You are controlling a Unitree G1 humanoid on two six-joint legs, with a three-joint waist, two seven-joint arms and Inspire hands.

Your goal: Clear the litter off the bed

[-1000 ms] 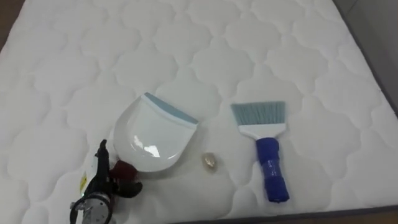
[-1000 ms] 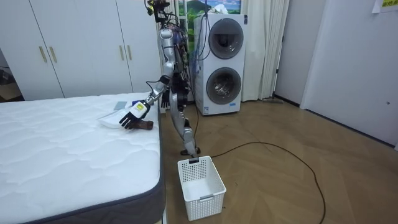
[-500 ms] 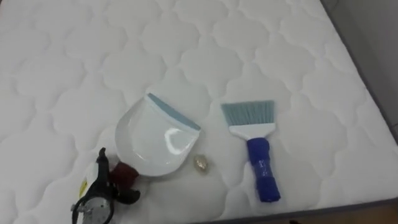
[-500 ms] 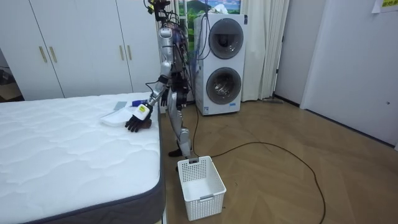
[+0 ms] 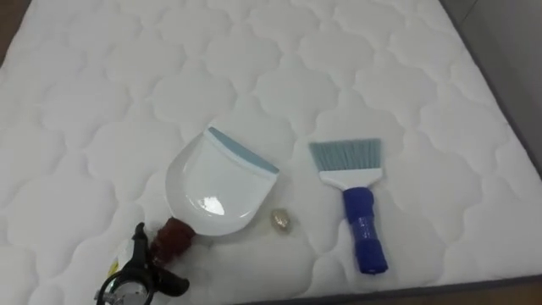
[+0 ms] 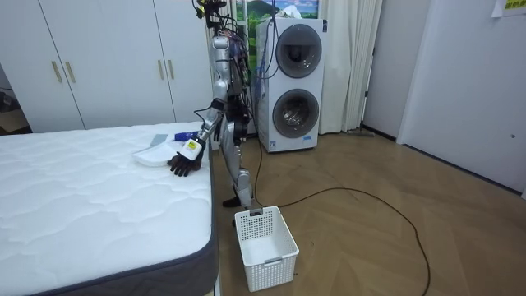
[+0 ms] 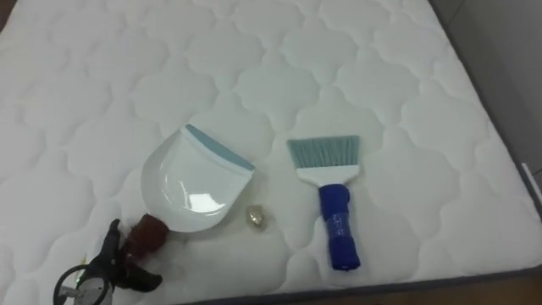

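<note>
On my screen the left hand (image 5: pixel 134 275) sits at the near edge of the bed (image 5: pixel 102 85), low on the left of the eye view. Its grip is open: the dark red handle (image 5: pixel 174 238) of the dustpan (image 5: pixel 216 186) meets it, but is not clasped.

I count one dustpan, white with a blue lip, lying flat on the mattress just up and right of the hand, its lip pointing away from the hand. Further right of the hand, just off the pan's near rim and apart from it, lies one small crumpled beige scrap (image 5: pixel 283 221). Right again, well clear of the hand, lies one brush (image 5: pixel 356 203): pale blue bristles on the far end, blue grip toward the bed's near edge.

In the room view the robot stands at the bed's side with its left arm reached onto the mattress, and one white basket (image 6: pixel 271 261) stands on the floor near its feet.
</note>
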